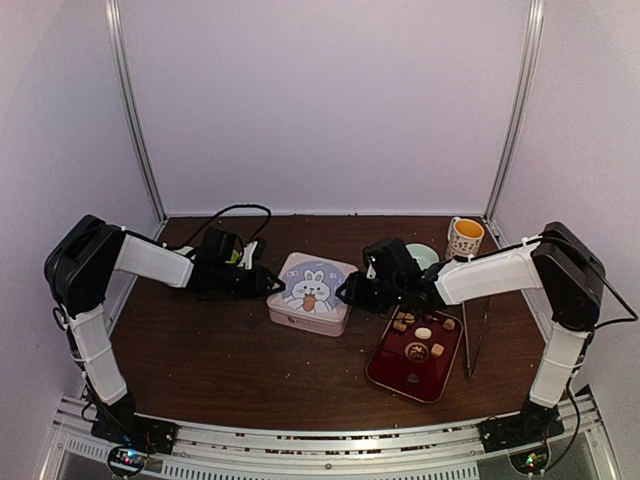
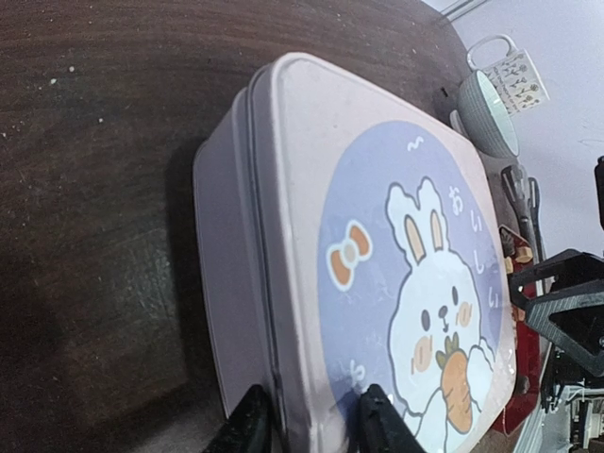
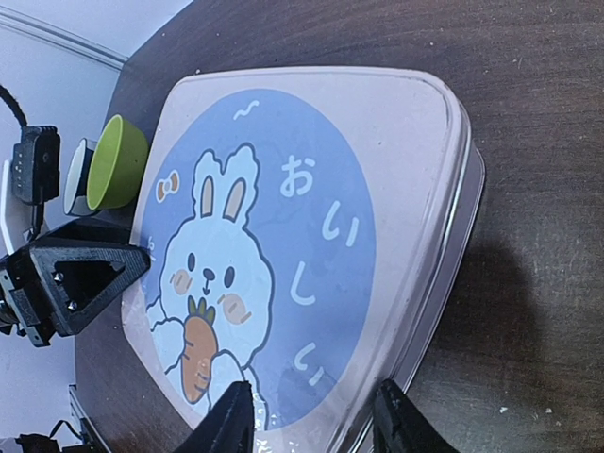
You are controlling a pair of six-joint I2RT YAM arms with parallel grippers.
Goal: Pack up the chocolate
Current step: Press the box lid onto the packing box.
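**Q:** What surrounds you on the bench?

**A:** A tin sits mid-bench between my two arms. My left end effector is clamped on the rim of its lid at the left side. My right end effector pinches the lid's edge on the opposite side. Each wrist view shows the other arm's black, angular fingers across the lid.

**Q:** And the chocolate?

**A:** The chocolate lies in a red tray just right of the tin. It is a few small pieces in cream, tan and dark brown. My right forearm reaches over the tray's far end. The tin's lid is on.

**Q:** What else is close by?

**A:** A pale green bowl stands behind my right wrist, and a patterned mug stands in the back right corner. Thin metal tongs lie along the tray's right side. A lime-green bowl sits behind my left wrist.

**Q:** Surfaces?

**A:** The tin is pinkish cream with rounded corners. Its smooth lid is printed with a white rabbit holding a carrot on a blue circle. The tray is glossy. The bench is dark wood grain, flecked with pale crumbs.
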